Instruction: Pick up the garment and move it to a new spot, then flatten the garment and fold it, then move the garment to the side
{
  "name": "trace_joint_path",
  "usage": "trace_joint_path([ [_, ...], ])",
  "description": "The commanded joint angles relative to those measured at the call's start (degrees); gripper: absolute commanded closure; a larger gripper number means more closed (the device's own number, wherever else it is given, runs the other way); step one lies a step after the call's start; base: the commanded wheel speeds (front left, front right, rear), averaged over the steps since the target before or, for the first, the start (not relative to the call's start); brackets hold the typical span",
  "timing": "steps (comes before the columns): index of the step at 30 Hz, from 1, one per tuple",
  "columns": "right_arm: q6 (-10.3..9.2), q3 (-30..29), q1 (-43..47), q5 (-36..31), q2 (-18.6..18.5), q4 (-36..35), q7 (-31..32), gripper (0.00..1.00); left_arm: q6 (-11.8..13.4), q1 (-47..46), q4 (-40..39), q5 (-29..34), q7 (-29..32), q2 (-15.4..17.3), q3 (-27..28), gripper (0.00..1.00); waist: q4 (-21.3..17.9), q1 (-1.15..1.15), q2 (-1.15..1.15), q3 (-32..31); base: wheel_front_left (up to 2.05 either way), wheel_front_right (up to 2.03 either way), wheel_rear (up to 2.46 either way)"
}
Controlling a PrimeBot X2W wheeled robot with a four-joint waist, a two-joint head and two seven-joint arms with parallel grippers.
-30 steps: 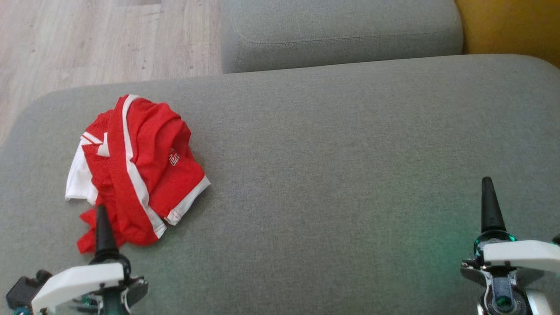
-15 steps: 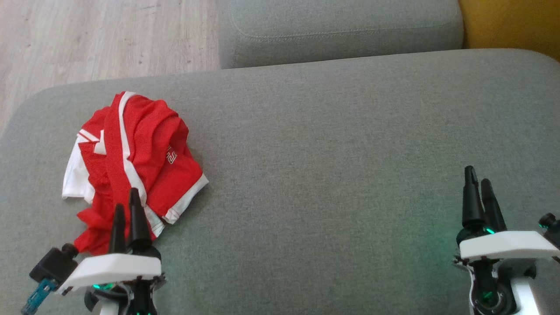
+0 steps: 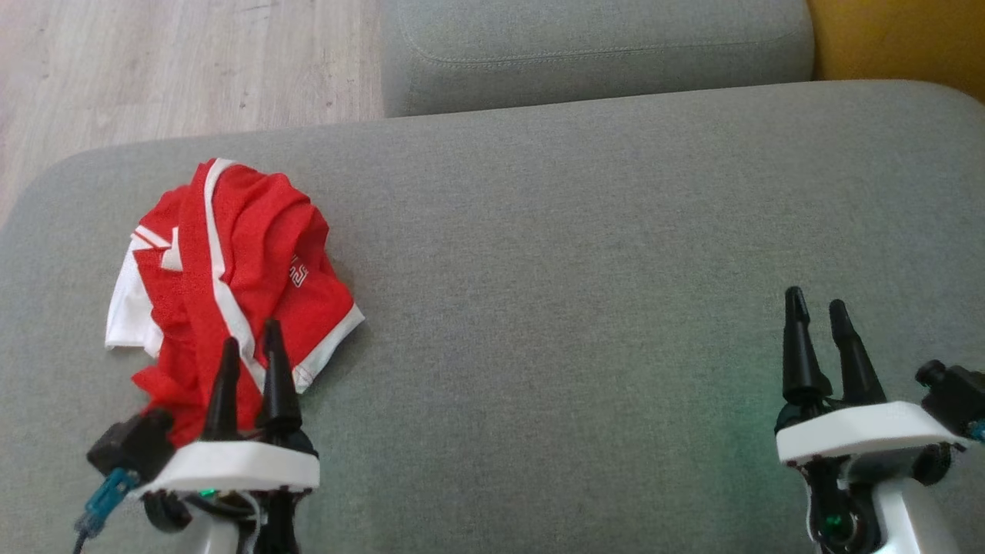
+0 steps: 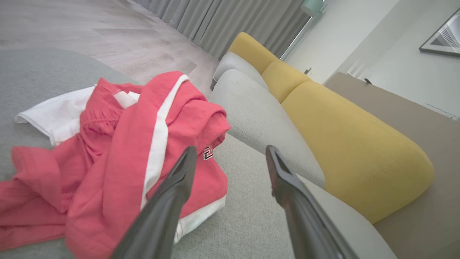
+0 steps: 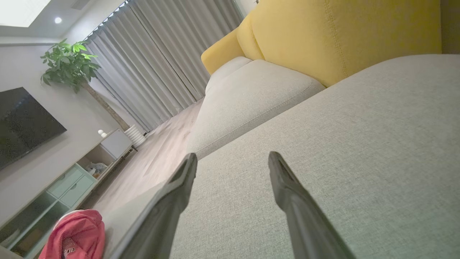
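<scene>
Left gripper (image 3: 249, 334) gapes wide, empty, beside the garment (image 3: 231, 254); right gripper (image 3: 814, 298) likewise wide and empty, but far from it.

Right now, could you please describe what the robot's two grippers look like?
The left gripper and right gripper each have two long, tapering black fingers rising from a flat white housing, with a small green light below. A black module sits beside each wrist; the left one carries a blue connector.
</scene>
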Motion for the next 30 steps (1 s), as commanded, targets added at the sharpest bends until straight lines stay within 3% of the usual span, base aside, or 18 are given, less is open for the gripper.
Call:
trace_joint_path([
  [1,-0.02,1.2,-3.3,-2.7,-0.5,-2.6,-0.9,0.00,0.1,-3.2,-1.7,2.4,-0.8,1.2,0.3,0.00,-0.1,0.00,0.00,0.0,0.00,0.00,0.00],
  [13,-0.03,3.2,-3.3,-11.7,-0.6,-3.5,-2.7,0.00,1.4,-3.6,-1.1,10.8,-2.7,2.6,-3.2,0.00,-0.7,0.00,0.00,-0.6,0.00,0.00,0.00],
  [30,-0.03,4.7,-3.7,-28.3,-0.7,-4.2,-5.6,0.00,5.9,-5.0,-1.3,25.5,-5.6,5.7,-9.0,0.00,-1.0,0.00,0.00,-1.2,0.00,0.00,0.00],
])
